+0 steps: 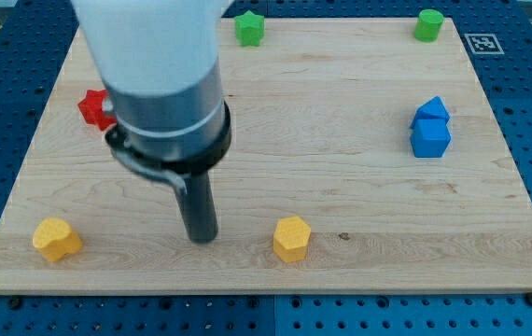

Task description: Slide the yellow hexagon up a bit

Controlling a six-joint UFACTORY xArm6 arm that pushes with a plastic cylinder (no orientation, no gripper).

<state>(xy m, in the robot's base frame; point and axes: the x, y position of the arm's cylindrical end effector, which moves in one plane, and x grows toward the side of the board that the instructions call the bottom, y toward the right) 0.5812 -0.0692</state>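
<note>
The yellow hexagon (pixel 292 238) sits on the wooden board near the view's bottom, a little right of centre. My tip (pixel 201 239) rests on the board to the left of it, about a block's width or two away, not touching. A second yellow block (pixel 57 239), its shape unclear, lies at the view's bottom left. The arm's white and grey body covers the upper left of the board.
A red block (pixel 92 108) shows partly behind the arm at the left. A green block (pixel 249 28) lies at top centre, a green cylinder (pixel 428 24) at top right. Two blue blocks (pixel 430 128) touch at the right. The board's edge (pixel 266 289) runs below.
</note>
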